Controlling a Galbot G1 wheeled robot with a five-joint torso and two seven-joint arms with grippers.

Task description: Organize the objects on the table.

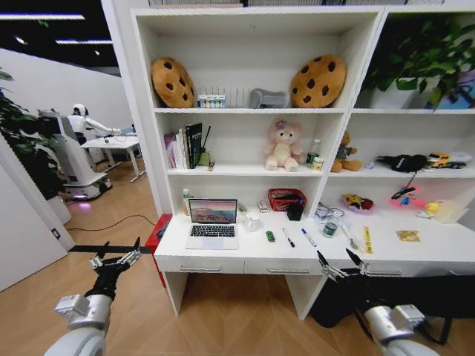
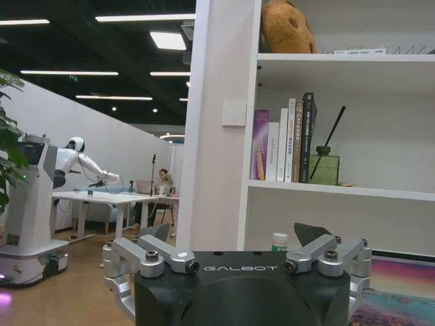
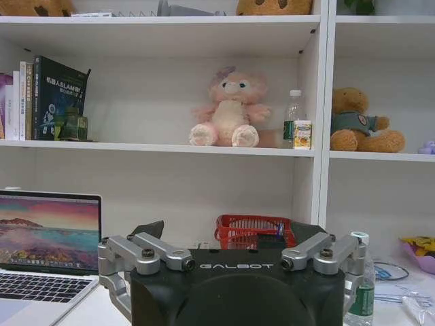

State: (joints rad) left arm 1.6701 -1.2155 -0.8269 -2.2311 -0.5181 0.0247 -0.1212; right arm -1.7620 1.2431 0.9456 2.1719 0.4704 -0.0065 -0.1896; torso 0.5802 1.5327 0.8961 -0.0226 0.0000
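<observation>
Left gripper (image 1: 116, 259): open, low, off table (image 1: 223, 256) left end | right gripper (image 1: 341, 265): open, at front edge | laptop (image 1: 212, 222), pens (image 1: 288, 237): beyond on top

"GALBOT" is printed on the black housing of the left pincer (image 2: 239, 268) and the right pincer (image 3: 232, 266).

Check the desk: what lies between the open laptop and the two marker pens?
In the head view, a small green toy car sits on the white table between the laptop and the marker pens; a small cup stands there too.
</observation>
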